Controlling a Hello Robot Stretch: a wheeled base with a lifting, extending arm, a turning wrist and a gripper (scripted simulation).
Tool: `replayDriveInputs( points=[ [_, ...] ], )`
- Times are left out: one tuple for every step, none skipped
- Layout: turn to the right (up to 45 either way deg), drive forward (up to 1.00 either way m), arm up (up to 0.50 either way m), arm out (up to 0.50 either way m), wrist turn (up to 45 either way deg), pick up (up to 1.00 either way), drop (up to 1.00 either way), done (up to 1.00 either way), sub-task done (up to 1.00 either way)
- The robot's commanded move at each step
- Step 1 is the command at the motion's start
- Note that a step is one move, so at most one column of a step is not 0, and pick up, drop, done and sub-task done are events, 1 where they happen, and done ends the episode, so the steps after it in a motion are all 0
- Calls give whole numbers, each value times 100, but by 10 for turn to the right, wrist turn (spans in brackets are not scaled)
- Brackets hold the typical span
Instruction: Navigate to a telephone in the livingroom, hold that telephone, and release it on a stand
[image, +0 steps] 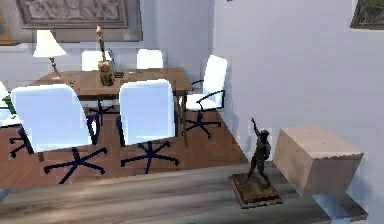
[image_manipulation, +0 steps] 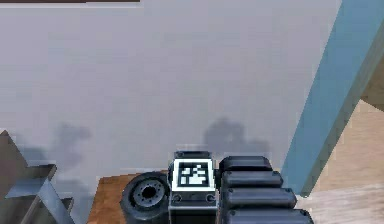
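**Forward view.** A far tabletop (image: 150, 78), ringed by white swivel chairs (image: 148, 112), is seen in the upper left of the frame. A lamp (image: 48, 45) and a slender dark figurine (image: 104, 58) are carried on it. Across the bottom of the frame a near tabletop (image: 130, 195) is shown. A dark statue (image: 258, 160) is set on it at lower right, with a cardboard box (image: 318, 158) just beside the statue.

**Arm side view.** The arm (image_manipulation: 255, 190) is seen at the bottom edge, right of centre, with a marked white square (image_manipulation: 193, 175) at its end. The claw (image_manipulation: 148, 197) is made out as a dark rounded body to the left of that square, with a brown surface (image_manipulation: 108, 190) at its side and a plain grey wall (image_manipulation: 150, 70) behind. Its fingers cannot be resolved, so whether anything is grasped cannot be told.

**Progress.** Where the telephone lies cannot be told, since none of the things named bears its shape. The task is therefore judged to be in its first stage, the approach. The telephone is not yet found, and the grasp and the release on a stand are judged to be left undone.
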Motion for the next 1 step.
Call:
replayDriveInputs(
  points=[
    [0,0,0,36,0,0,0,0,0]
  ],
)
